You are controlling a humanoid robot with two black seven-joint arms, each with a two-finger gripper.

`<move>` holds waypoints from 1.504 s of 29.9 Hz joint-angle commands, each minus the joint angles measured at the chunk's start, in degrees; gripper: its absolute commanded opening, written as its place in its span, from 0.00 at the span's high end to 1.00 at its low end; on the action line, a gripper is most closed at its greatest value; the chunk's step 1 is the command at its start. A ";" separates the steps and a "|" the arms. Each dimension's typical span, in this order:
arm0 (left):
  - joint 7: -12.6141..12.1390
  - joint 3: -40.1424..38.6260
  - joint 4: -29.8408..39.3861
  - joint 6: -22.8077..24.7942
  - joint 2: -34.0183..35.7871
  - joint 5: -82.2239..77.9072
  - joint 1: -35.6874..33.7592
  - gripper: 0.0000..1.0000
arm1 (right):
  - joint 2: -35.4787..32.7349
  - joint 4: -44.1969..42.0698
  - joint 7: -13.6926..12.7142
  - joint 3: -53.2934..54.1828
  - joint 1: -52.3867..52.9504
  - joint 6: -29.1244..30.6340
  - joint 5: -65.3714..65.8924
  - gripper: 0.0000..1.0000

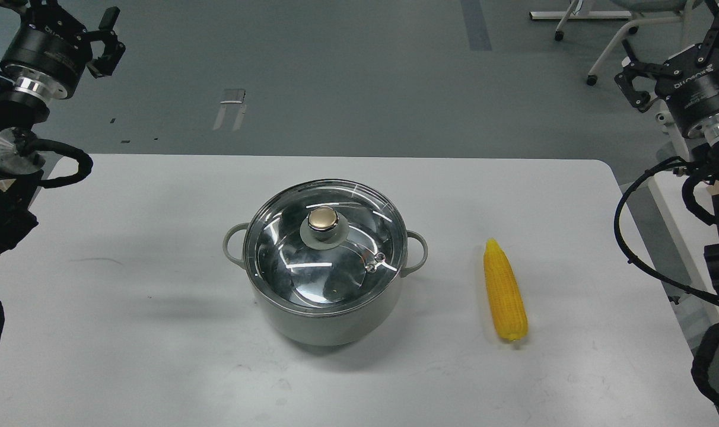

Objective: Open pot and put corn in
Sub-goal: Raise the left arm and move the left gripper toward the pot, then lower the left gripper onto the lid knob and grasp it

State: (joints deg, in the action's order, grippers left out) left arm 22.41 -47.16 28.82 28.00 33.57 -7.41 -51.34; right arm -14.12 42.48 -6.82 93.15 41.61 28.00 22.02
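Where grey floor (359, 71), white tbl (128, 356) (matte)

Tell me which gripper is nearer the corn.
Right. The right gripper hangs raised beyond the table's far right corner, above and right of the corn. The left gripper is far across, past the pot.

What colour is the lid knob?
Gold, on the lid knob; head view shows it best.

pot (324, 308): bare table (128, 367) all round | corn (504, 292): well apart | lid (325, 246): clear above
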 commanded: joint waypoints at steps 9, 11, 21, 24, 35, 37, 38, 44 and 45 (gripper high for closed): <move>2.02 -0.83 0.00 0.00 0.89 0.03 -0.16 0.02 | -0.03 1.90 -0.12 -1.92 0.14 0.00 -0.05 0.00; 2.20 -0.48 0.09 0.00 0.71 -0.58 -0.16 0.02 | -0.47 2.16 -0.12 -1.92 -0.30 0.00 -0.05 0.00; 2.29 -0.21 18.33 0.00 8.25 -11.01 2.12 0.02 | -4.96 6.64 2.24 -1.13 -5.39 0.00 -0.22 0.00; 2.29 -0.21 26.24 0.00 11.51 -17.87 2.12 0.03 | -5.65 8.40 3.74 -1.04 -6.80 0.00 -0.22 0.00; 2.29 -0.12 59.14 -2.43 14.60 -58.58 2.74 0.07 | -6.10 11.22 4.01 -0.51 -8.82 0.00 -0.92 0.00; 2.20 -0.74 63.01 -2.52 15.12 -61.23 4.49 0.07 | -6.10 11.30 4.10 -0.43 -8.91 0.00 -1.10 0.00; 2.29 -0.48 64.85 -2.52 15.30 -61.93 4.76 0.07 | -6.10 11.74 4.10 -0.34 -8.91 0.00 -1.27 0.00; 3.60 -0.12 65.66 -3.39 14.43 -74.55 7.38 0.11 | -6.10 14.20 4.10 0.10 -9.96 0.00 -1.98 0.00; 4.21 -0.21 65.66 -4.00 14.34 -76.94 8.27 0.11 | -6.10 14.29 4.10 0.19 -10.14 0.00 -1.98 0.00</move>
State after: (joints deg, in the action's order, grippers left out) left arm 25.21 -47.37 94.38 25.17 48.43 -76.72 -45.40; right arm -20.23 56.03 -2.72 93.23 31.99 28.00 20.12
